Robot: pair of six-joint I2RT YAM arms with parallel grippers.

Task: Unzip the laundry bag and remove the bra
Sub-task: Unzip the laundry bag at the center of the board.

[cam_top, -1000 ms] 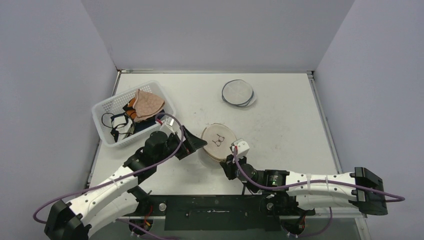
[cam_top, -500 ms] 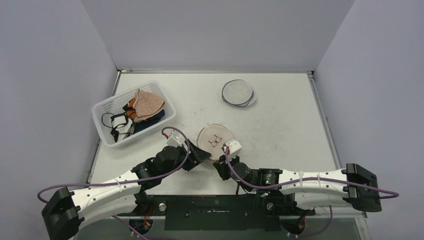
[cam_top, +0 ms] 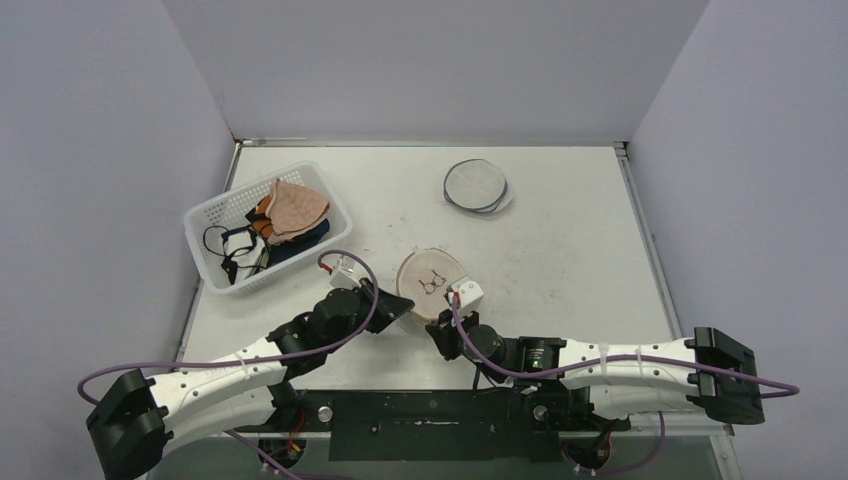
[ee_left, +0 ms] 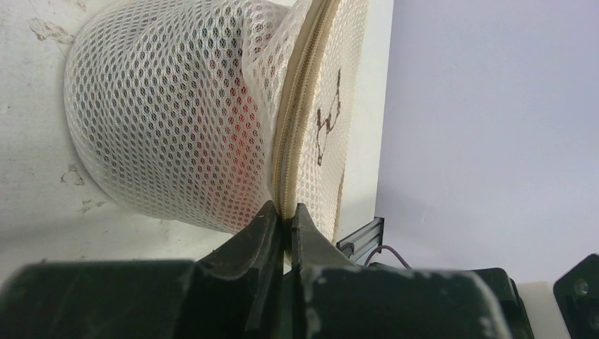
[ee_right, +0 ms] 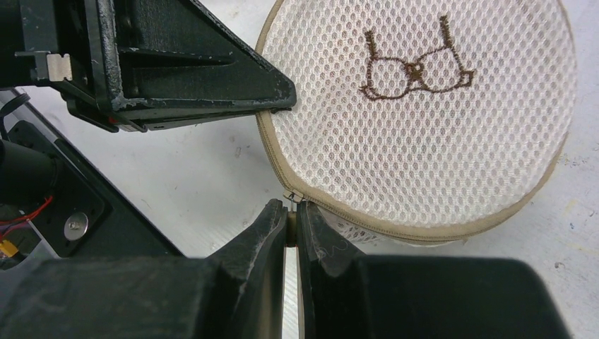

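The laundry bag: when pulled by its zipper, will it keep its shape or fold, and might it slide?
Probably floppy: the mesh laundry bag bulges and creases beside the seam that the left fingers pinch. It looks light, so it may slide on the table as the right fingers tug the zipper pull, unless held.

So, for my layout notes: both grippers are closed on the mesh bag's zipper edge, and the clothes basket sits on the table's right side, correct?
No: the top view shows the basket on the left side of the table. The left gripper and right gripper are indeed closed on the zipper edge of the bag.
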